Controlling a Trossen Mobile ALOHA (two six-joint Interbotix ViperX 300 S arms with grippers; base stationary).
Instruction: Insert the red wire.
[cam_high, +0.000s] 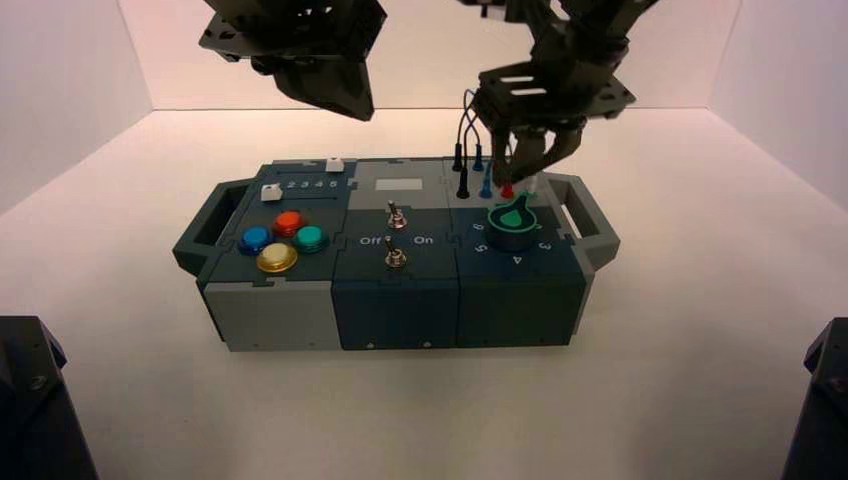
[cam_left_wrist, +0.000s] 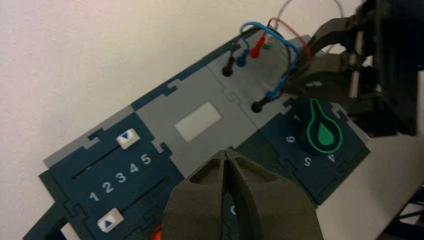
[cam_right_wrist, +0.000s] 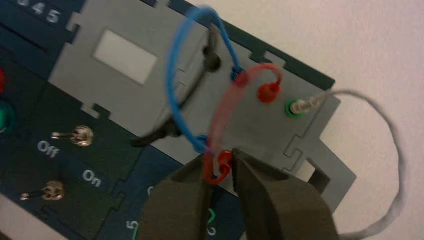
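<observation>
One red wire (cam_right_wrist: 226, 110) arches ahead of the right tool (cam_right_wrist: 221, 160), spread at its near plug (cam_right_wrist: 226, 158): back off straight, don't snag! Left tool (cam_left_wrist: 224, 155), pressed together, idles leftward.

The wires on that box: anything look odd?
The white lead loops out past the box's edge, unlike the red wire; its far end isn't visible. The right hand is at the red wire, the left hand over the box.
</observation>
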